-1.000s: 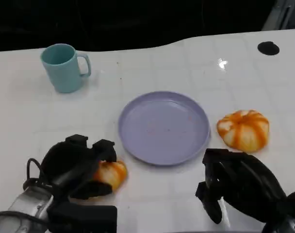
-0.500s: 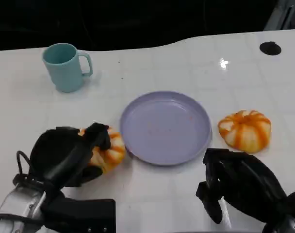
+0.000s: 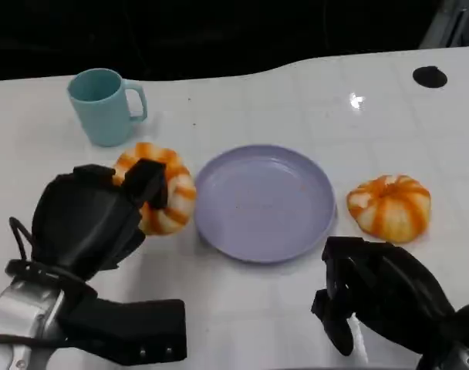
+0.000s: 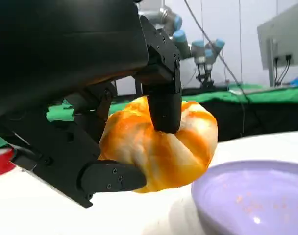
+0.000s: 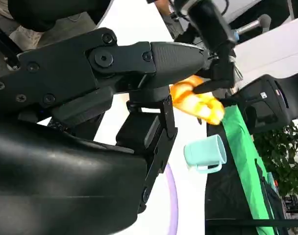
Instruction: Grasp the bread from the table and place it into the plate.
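The bread (image 3: 159, 196) is clamped in the left hand (image 3: 88, 220) fingers (image 4: 163, 98), just beside the plate (image 3: 264, 202). The right hand (image 3: 373, 297) hovers, fingers curled and holding nothing.

Plate (image 3: 296, 231) seemingly unobstructed; mug (image 3: 103, 106) stands well apart.

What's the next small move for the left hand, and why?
Probably carry the bread sideways toward the robot's right until it is over the plate, then let go. The left hand holds the bread lifted off the table, just beside the plate's rim rather than above it. The plate looks bare, and the right hand hovers near the other bread.
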Robot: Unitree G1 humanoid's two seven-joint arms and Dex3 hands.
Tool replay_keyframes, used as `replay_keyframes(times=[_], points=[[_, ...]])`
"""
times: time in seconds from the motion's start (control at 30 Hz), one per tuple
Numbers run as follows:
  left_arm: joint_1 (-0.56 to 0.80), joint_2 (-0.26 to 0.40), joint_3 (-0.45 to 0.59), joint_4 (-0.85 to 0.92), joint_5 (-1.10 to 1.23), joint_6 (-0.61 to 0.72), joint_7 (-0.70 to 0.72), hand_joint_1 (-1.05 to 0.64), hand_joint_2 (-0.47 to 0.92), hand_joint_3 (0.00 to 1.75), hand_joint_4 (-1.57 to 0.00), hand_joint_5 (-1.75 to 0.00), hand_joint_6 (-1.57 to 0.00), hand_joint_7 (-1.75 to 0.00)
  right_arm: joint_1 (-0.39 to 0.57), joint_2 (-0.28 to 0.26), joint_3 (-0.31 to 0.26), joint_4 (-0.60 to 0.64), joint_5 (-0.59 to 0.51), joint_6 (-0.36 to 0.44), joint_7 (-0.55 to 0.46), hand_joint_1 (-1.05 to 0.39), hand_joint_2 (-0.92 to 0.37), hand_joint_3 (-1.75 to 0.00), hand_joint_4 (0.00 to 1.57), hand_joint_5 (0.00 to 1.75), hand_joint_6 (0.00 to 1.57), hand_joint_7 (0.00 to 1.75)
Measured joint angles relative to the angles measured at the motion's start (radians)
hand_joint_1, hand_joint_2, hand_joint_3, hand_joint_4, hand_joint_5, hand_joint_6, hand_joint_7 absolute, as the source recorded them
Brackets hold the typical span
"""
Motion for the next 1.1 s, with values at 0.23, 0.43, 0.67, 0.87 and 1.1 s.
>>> replay_keyframes(times=[0.23,0.43,0.67,0.87,1.1], points=[[-0.096,-0.023,-0.003,0.042,-0.021,-0.067,0.0,-0.24,0.48,1.09,-0.84,-1.75,-0.74,-1.55,-0.004,0.001,0.0,0.015,0.0,0.001,0.001,-0.93,-0.92,-0.38,1.27,1.63,1.09,1.56],[-0.228,-0.084,-0.029,0.183,-0.082,-0.137,-0.008,-0.21,0.42,1.19,-0.89,-1.75,-0.73,-1.67,-0.005,0.001,0.001,0.019,-0.004,0.006,-0.003,-0.93,-0.92,-0.4,1.28,1.62,1.09,1.55],[-0.365,-0.176,-0.058,0.41,-0.184,-0.19,-0.065,-0.21,0.42,1.23,-0.92,-1.75,-0.71,-1.74,-0.006,0.003,0.0,0.021,-0.002,0.008,-0.003,-0.92,-0.92,-0.39,1.27,1.61,1.09,1.54],[-0.482,-0.225,-0.082,0.592,-0.236,-0.199,-0.137,-0.2,0.43,1.13,-0.93,-1.75,-0.76,-1.74,-0.006,0.005,0.0,0.023,-0.002,0.009,-0.003,-0.92,-0.92,-0.4,1.27,1.61,1.08,1.53],[-0.571,-0.256,-0.093,0.74,-0.295,-0.222,-0.219,-0.23,0.43,1.26,-0.94,-1.75,-0.77,-1.73,-0.007,0.008,0.001,0.022,0.0,0.009,-0.006,-0.93,-0.92,-0.36,1.28,1.6,1.09,1.52]])
